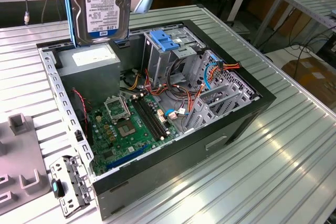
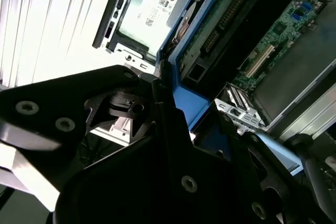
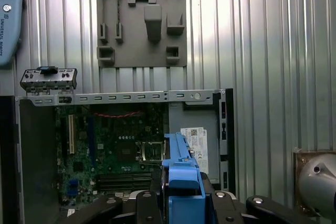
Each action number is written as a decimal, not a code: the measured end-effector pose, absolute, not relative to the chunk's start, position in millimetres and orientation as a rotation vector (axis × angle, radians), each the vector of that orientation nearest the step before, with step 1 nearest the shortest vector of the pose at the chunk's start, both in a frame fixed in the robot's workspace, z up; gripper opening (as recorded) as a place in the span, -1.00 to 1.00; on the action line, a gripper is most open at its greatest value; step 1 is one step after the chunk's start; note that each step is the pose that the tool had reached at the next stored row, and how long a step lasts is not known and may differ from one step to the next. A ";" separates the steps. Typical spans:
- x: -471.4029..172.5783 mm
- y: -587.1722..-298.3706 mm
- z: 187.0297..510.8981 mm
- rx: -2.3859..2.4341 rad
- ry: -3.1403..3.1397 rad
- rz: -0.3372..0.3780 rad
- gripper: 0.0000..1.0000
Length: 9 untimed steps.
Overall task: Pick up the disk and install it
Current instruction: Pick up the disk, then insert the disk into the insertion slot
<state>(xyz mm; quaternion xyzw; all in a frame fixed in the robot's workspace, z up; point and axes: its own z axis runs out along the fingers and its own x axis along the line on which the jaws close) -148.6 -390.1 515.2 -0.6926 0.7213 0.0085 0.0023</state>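
The disk (image 1: 100,3): dull silver-grey metal body w/ printed label (image 1: 102,19), slight sheen; smooth blue plastic rails (image 3: 181,177). The surface (image 1: 262,171): ribbed bare metal, shiny. PC case (image 1: 157,177): matt black outside, bare grey sheet metal inside. Bracket (image 1: 164,41): ridged blue plastic. Fixture plate (image 3: 142,51): matt grey plastic, smooth.

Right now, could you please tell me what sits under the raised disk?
Below the disk sits the grey power supply box with its white sticker. In the exterior view the disk covers the box's far edge.
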 end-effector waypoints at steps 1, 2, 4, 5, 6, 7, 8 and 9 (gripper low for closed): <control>-147.2 -390.6 515.2 -2.172 2.263 0.027 -0.25; -146.2 -391.4 515.2 -2.172 2.263 0.027 -0.25; -143.9 -393.6 515.2 -2.171 2.264 0.027 -0.25; -142.6 -394.3 515.1 -2.170 2.265 0.027 -0.25; -141.2 -394.6 515.2 -2.170 2.265 0.027 -0.25; -140.8 -394.6 515.2 -2.170 2.265 0.027 -0.25; -140.8 -394.6 515.2 -2.170 2.265 0.027 -0.25; -140.4 -394.6 515.2 -2.170 2.265 0.027 -0.25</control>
